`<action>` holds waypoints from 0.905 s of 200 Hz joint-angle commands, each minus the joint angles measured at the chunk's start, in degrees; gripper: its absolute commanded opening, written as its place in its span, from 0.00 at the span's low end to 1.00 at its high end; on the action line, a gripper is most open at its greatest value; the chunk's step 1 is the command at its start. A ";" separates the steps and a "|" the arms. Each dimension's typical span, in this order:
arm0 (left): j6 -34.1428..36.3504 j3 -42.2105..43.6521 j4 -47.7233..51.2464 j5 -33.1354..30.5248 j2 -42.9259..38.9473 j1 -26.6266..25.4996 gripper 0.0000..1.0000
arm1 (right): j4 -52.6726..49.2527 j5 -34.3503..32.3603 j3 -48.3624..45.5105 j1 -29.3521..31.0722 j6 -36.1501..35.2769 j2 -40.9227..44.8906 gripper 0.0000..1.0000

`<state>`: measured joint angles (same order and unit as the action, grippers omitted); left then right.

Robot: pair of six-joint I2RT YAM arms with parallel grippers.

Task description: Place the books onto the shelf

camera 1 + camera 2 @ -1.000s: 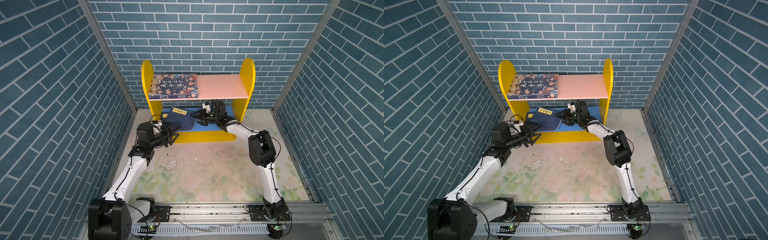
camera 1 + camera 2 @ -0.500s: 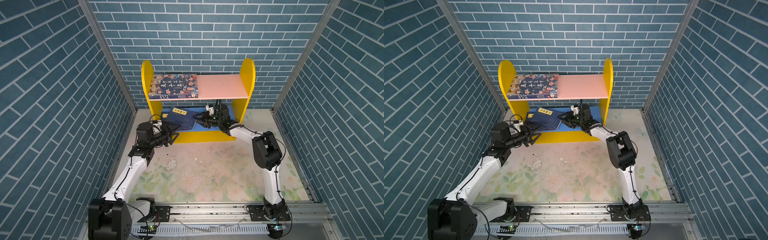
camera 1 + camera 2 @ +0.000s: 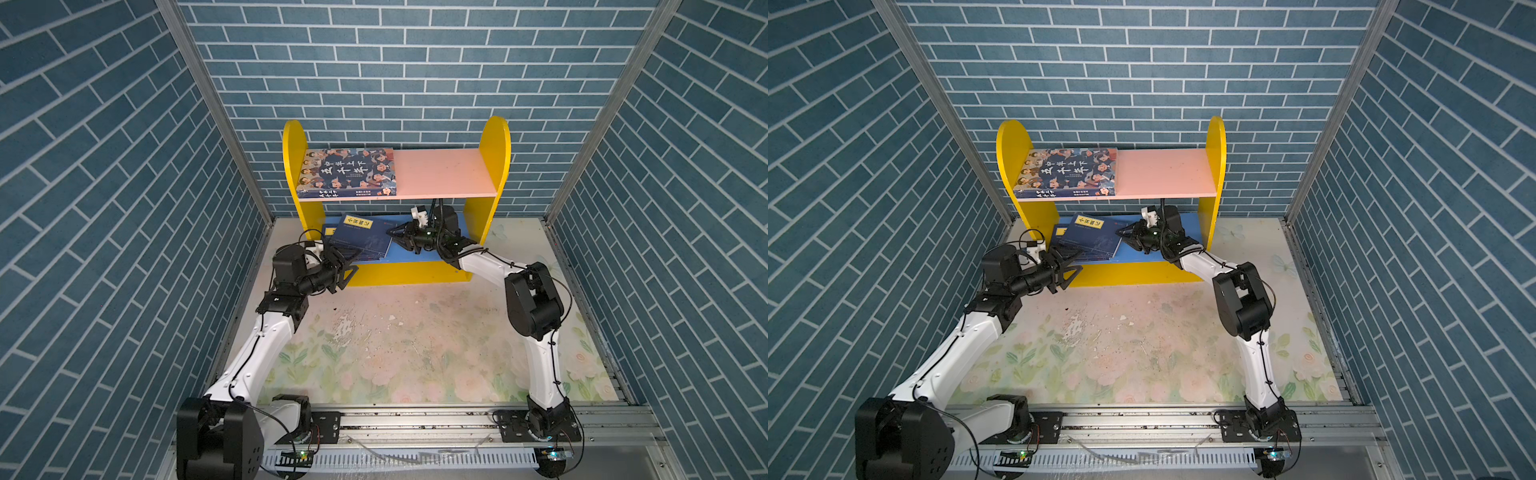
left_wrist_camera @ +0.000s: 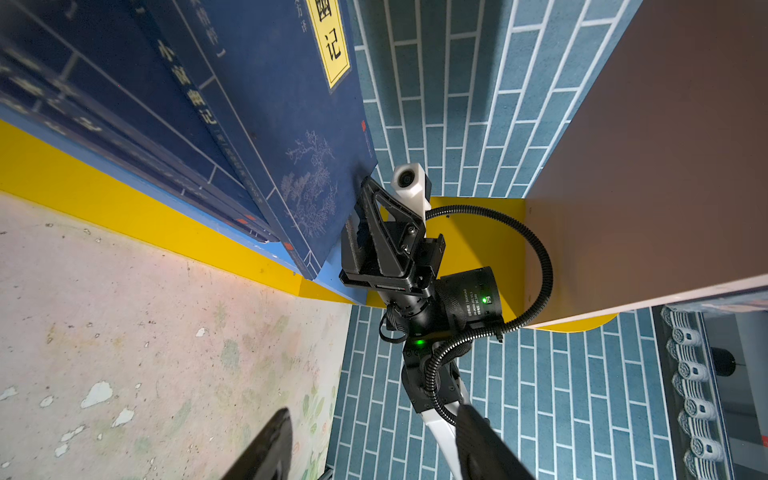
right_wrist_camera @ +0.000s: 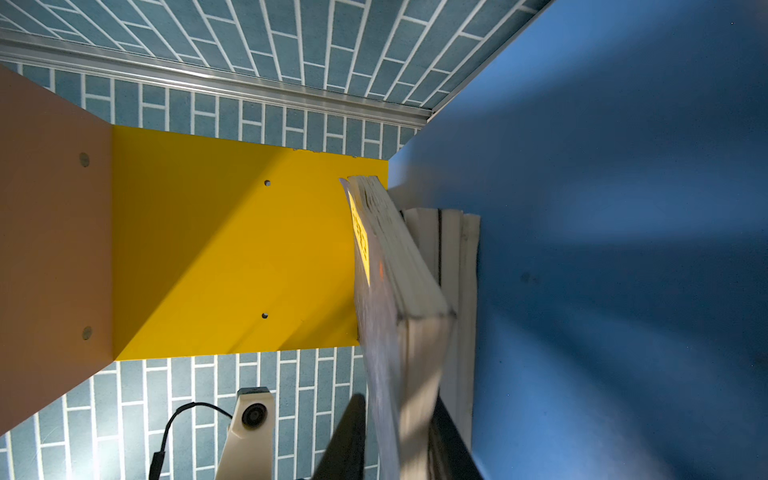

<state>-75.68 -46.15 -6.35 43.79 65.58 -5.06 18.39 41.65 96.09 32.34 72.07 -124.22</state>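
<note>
The shelf (image 3: 494,166) stands against the back wall. A thick book with cartoon faces (image 3: 347,172) lies flat on the left of its pink upper board (image 3: 1167,172). Thin navy books with yellow labels (image 3: 361,239) are stacked at the left of the blue lower board (image 5: 623,249). The top one (image 4: 270,124) is skewed and tilted. My right gripper (image 5: 397,409) reaches under the pink board and is shut on that top book's right edge (image 5: 386,257). My left gripper (image 4: 374,415) hangs open and holds nothing, at the shelf's front left corner (image 3: 347,266).
Blue brick-patterned walls (image 3: 124,208) close in on the left, right and back. The floor is a worn floral mat (image 3: 415,353). The arms' metal base rail (image 3: 415,419) runs along the front. The shelf's yellow base (image 3: 407,272) stands between the mat and the blue board.
My right gripper's jaws have closed onto the top navy book's edge, and that arm has drawn slightly to the right. The left arm has not moved.
</note>
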 commanded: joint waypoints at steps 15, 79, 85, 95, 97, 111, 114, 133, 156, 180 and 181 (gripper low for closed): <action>0.27 -1.43 -0.94 0.64 -0.39 0.58 0.64 | 0.50 1.18 3.39 0.00 0.08 -2.81 0.23; 0.09 -1.11 -1.08 0.58 -0.26 0.77 0.64 | 0.86 1.22 2.94 0.09 0.09 -2.91 0.30; 0.01 -1.07 -1.19 0.55 -0.18 0.84 0.64 | 0.79 1.22 2.71 0.18 0.00 -2.78 0.30; 0.01 -1.09 -1.37 0.57 -0.23 0.80 0.65 | 0.55 1.22 2.63 0.18 -0.04 -2.78 0.30; 0.01 -1.06 -1.38 0.57 -0.20 0.83 0.65 | 0.49 1.17 2.63 0.23 -0.03 -2.84 0.30; -0.06 -0.97 -1.43 0.56 -0.28 0.84 0.65 | -0.58 1.38 3.33 0.27 -0.08 -3.46 0.30; -0.01 -0.89 -1.47 0.52 -0.35 0.84 0.65 | -0.73 1.45 3.54 0.25 -0.13 -3.59 0.30; -0.17 -0.83 -1.47 0.59 -0.37 0.84 0.65 | -1.04 1.51 4.60 0.35 -0.08 -4.50 0.29; -0.12 -1.33 -1.13 0.83 -0.17 0.93 0.65 | -0.92 1.34 5.22 0.47 0.03 -4.99 0.22; -0.04 -2.09 -1.21 0.92 0.17 1.02 0.64 | -0.99 1.59 4.94 0.45 -0.07 -4.63 0.08; -0.06 -2.10 -1.21 0.93 0.21 1.02 0.64 | -0.99 1.59 4.96 0.40 -0.13 -4.63 0.07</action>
<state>-76.12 -46.17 -6.35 43.81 65.58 -4.56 17.76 42.28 99.77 32.58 72.05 -128.38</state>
